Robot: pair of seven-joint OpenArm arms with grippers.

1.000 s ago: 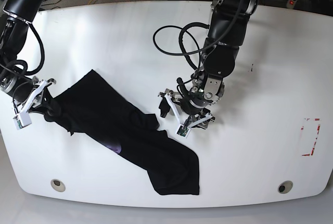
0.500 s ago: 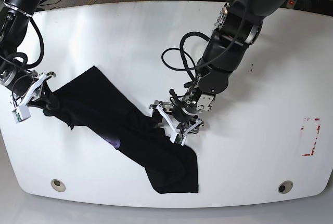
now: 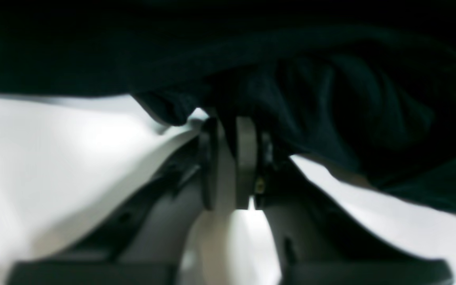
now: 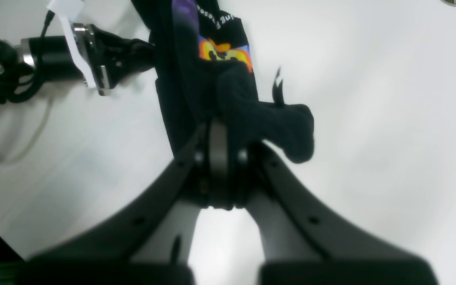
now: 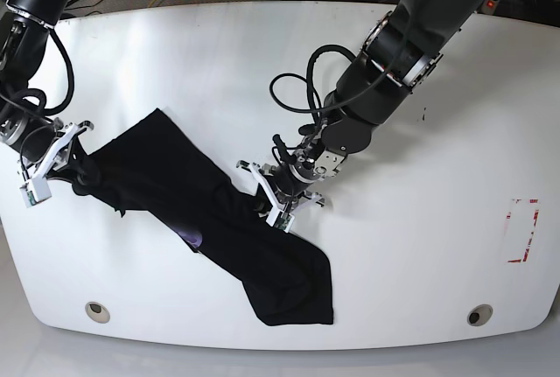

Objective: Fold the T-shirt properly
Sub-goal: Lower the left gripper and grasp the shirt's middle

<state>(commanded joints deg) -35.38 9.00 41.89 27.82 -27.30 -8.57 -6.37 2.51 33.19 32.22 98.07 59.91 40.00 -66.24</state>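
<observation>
Moving toward the cloth over the last second, the left claw now sits at the edge of the T-shirt, its jaws nearly together on a black fold in the blurred left wrist view. At the other end, the right claw is clamped on a bunched end. Only the right wrist view clearly shows the orange-and-purple print with white lettering. Soft, wrinkled fabric lies diagonally across the glossy white desk.
</observation>
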